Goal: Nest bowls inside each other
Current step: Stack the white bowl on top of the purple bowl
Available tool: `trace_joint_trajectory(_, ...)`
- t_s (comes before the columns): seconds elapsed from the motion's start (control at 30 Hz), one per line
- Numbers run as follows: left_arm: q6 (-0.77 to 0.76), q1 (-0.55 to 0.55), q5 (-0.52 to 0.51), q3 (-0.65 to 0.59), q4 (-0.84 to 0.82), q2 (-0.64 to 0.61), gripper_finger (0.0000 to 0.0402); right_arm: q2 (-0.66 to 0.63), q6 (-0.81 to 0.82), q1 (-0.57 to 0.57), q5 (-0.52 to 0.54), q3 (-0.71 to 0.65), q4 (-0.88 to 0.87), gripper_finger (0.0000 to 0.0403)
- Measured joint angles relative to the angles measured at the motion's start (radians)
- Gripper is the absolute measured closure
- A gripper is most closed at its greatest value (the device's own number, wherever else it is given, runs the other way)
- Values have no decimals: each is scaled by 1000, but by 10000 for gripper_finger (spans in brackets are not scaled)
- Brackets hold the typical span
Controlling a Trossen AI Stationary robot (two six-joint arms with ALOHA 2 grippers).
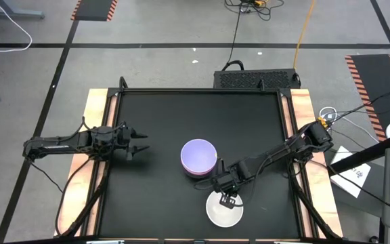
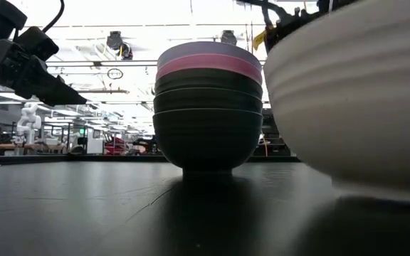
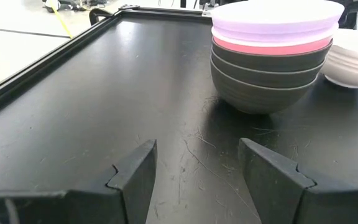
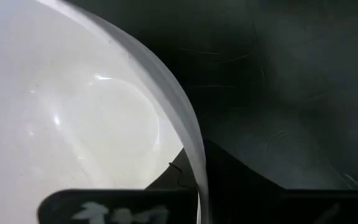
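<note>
A stack of nested bowls stands on its foot mid-table: black ones at the bottom, a pink one above them, a lavender one on top. The stack also fills the middle of the low view. A white bowl sits nearer the near edge, right of the stack. My right gripper is at the white bowl's far rim, shut on it. My left gripper hovers open above the mat left of the stack, and its fingers point at the stack. My right gripper has the white bowl's rim, on the side toward the stack. One finger is inside the bowl and one outside against the wall, and they come slanting down from above. Whether the bowl's foot is off the mat I cannot tell.
A black mat covers the table inside a raised dark frame with wooden side strips. Open mat lies left of the stack and along the far side. Cables and a dark box lie beyond the far edge.
</note>
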Motion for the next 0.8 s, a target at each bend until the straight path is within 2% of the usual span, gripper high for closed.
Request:
trace_joint_trajectory(0.43,0,0,0,0,-1,0,172,-178,-15,0,77,0,1,402)
trace_joint_trajectory(0.8,0,0,0,0,0,0,172,-204,-107,-14,79,0,8,403)
